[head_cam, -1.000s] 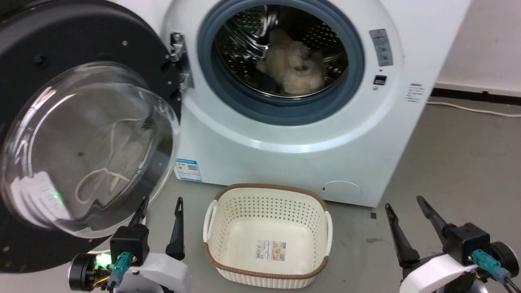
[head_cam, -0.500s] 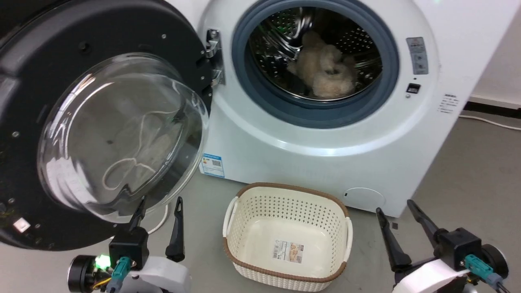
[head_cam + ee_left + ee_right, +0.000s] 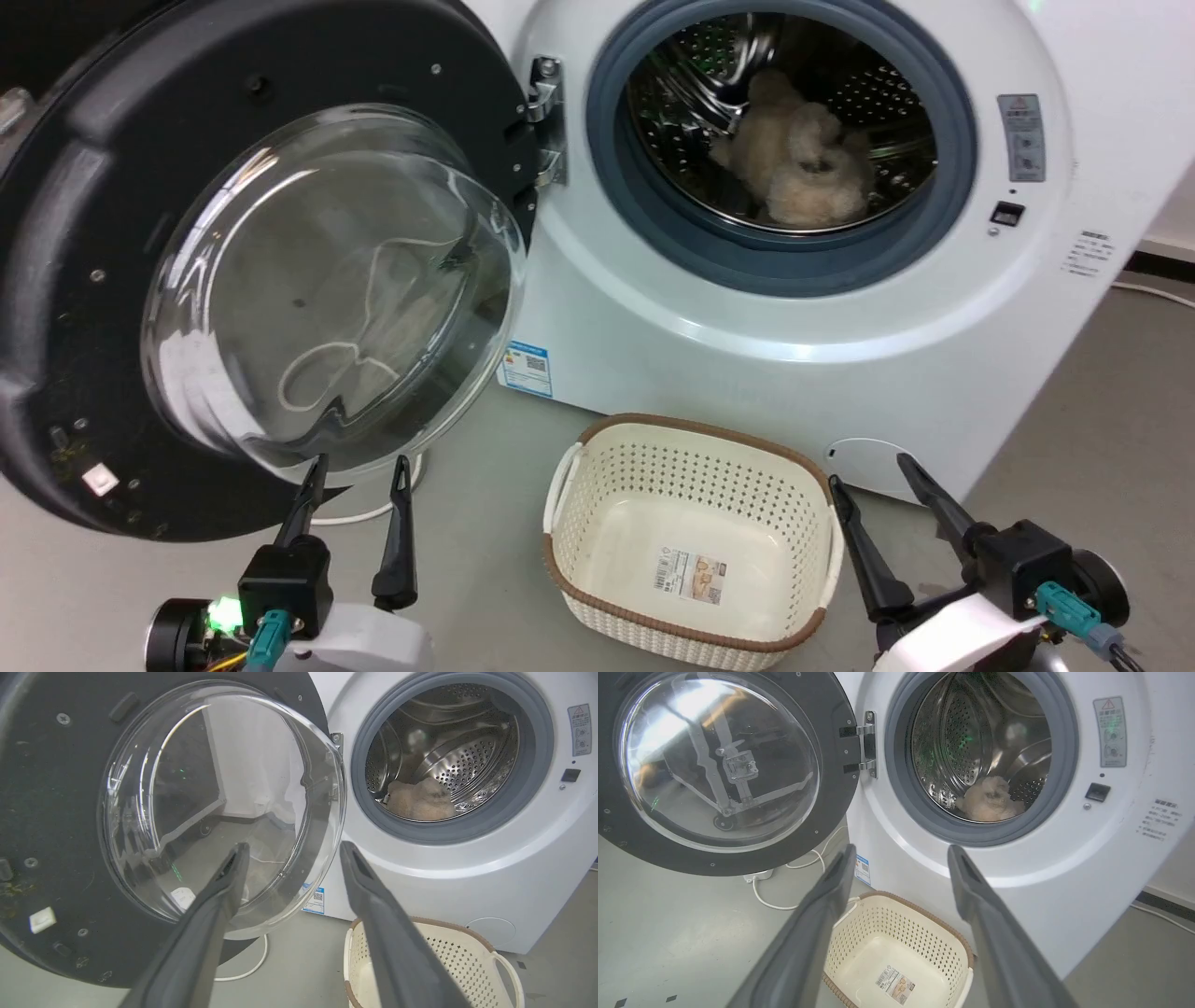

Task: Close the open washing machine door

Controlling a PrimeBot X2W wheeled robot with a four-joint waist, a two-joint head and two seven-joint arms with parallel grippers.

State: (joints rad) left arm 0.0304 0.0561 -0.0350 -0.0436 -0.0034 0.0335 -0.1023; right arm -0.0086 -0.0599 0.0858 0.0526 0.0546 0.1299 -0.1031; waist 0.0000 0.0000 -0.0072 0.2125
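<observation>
door point(image 3: 327, 289) hung wide open, just ahead of your left end effector point(image 3: 360, 462) | it and your right end effector point(image 3: 868, 469) were spread, empty | door looked stiff, heavy, slick: you'd best push the black rim point(image 3: 47, 280) opposite the hinge point(image 3: 546, 121)

One washing machine door point(image 3: 93, 187), one white machine point(image 3: 747, 373), one basket point(image 3: 695, 467), one fluffy bundle point(image 3: 794, 163)

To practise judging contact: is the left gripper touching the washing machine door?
Cannot tell. In head and left wrist views a fingertip of the left gripper overlaps the glass of the washing machine door; neither shows depth.
</observation>
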